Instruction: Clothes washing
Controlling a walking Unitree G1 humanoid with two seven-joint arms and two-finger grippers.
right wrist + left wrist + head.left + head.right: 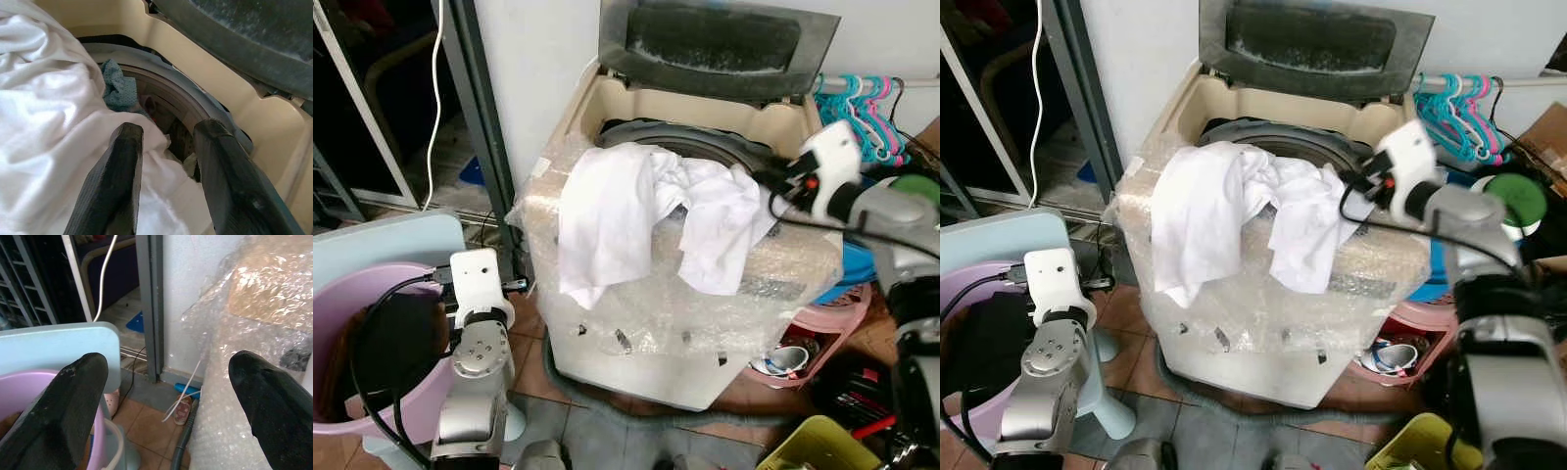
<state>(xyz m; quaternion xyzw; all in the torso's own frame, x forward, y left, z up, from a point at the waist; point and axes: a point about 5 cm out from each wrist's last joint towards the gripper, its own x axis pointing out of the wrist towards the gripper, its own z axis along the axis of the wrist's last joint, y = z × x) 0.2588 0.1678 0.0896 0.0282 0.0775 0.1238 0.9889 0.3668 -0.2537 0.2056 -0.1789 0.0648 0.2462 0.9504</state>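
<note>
A top-loading washing machine [636,343] wrapped in bubble wrap stands with its lid [715,44] raised. A white garment [626,215] hangs over its front rim, half in the drum opening [166,98], where a teal cloth [117,88] lies. My right gripper [168,128] hovers over the garment's right part at the drum's edge, open, with nothing between its fingers. Low at the machine's left side, beside a pink basin [337,304] holding dark clothes [391,343], my left gripper [168,364] is wide open and holds nothing.
A light blue stool [382,240] sits behind the basin. A dark door frame [480,117] and a white cable [435,98] are at the left. Coloured hangers [862,108], a pink basket [832,318] and a yellow basket [822,446] crowd the right.
</note>
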